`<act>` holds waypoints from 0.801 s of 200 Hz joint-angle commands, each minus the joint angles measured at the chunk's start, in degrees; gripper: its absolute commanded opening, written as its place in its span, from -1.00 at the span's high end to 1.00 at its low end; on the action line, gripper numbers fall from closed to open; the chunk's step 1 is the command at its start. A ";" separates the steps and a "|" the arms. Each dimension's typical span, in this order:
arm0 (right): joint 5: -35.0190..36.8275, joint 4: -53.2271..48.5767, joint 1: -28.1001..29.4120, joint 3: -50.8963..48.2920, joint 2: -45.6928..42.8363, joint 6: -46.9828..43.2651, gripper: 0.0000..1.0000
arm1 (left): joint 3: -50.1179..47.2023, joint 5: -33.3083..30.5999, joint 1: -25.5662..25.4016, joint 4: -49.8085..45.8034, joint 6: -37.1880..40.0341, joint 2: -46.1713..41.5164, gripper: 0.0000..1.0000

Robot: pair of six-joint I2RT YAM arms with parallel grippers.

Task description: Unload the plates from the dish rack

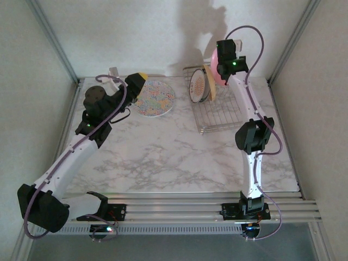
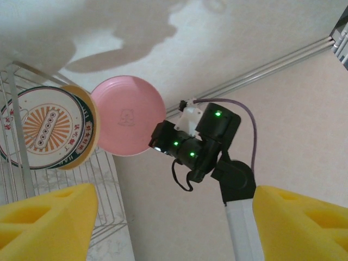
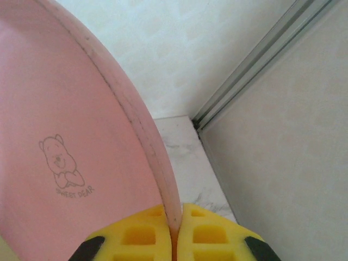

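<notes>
Your right tool (image 3: 174, 235) is clamped on the rim of the pink plate (image 3: 65, 136), holding it upright above the dish rack (image 1: 223, 117). Your left tool (image 2: 174, 228) hangs wide open near the floral plate (image 1: 155, 98) lying flat on the counter (image 1: 163, 157). An orange-patterned plate (image 2: 46, 128) stands in the rack.

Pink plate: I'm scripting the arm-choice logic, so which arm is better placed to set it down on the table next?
Right. The right gripper is shut on the pink plate at its rim, holding it up over the dish rack. The left gripper hangs open and empty beside the floral plate on the table.
</notes>
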 commanded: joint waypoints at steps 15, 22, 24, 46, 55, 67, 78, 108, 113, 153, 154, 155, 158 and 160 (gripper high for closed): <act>5.01 3.34 0.36 -0.52 -5.28 -1.60 1.00 | 3.37 2.28 -0.54 3.30 -0.50 1.05 -0.50; 5.24 3.63 0.20 -0.57 -5.69 -1.98 1.00 | 3.58 2.37 -0.55 3.31 -0.50 1.26 -0.50; 5.30 3.68 0.21 -0.61 -5.81 -2.16 1.00 | 3.66 2.48 -0.48 3.35 -0.51 1.31 -0.50; 6.24 4.14 0.23 -0.28 -6.20 -3.56 1.00 | 3.93 2.97 -0.54 3.65 -0.42 1.76 -0.50; 7.12 4.11 0.16 -0.20 -6.17 -4.29 1.00 | 3.94 3.01 -0.47 3.80 -0.52 1.85 -0.50; 8.47 4.14 -0.10 -0.19 -6.33 -5.23 1.00 | 3.95 3.08 -0.55 3.85 -0.61 1.95 -0.50; 9.02 4.22 -0.53 -0.56 -6.98 -5.57 1.00 | 3.94 3.18 -0.63 3.83 -0.56 1.86 -0.50; 11.07 7.02 -1.22 -2.66 -9.77 -8.25 1.00 | 3.88 3.28 -0.80 3.90 -0.77 2.10 -0.50; 11.40 7.46 -1.30 -2.96 -10.26 -8.76 1.00 | 3.94 3.17 -0.94 3.83 -0.86 2.19 -0.50; 12.42 9.93 -1.31 -8.12 -16.06 -10.36 1.00 | 6.66 3.51 -2.34 1.36 -0.47 5.35 -0.51; 12.40 9.89 -1.31 -8.21 -16.18 -10.32 1.00 | 6.71 3.56 -2.41 1.28 -0.42 5.45 -0.51; 12.39 9.87 -1.27 -8.43 -16.37 -10.21 1.00 | 6.82 3.58 -2.45 1.19 -0.39 5.62 -0.50; 12.30 9.86 -1.25 -8.98 -16.95 -10.02 1.00 | 7.16 3.71 -2.66 0.93 -0.34 6.07 -0.51; 12.23 9.70 -1.30 -9.28 -17.26 -9.77 1.00 | 7.39 3.70 -2.83 0.82 -0.23 6.35 -0.51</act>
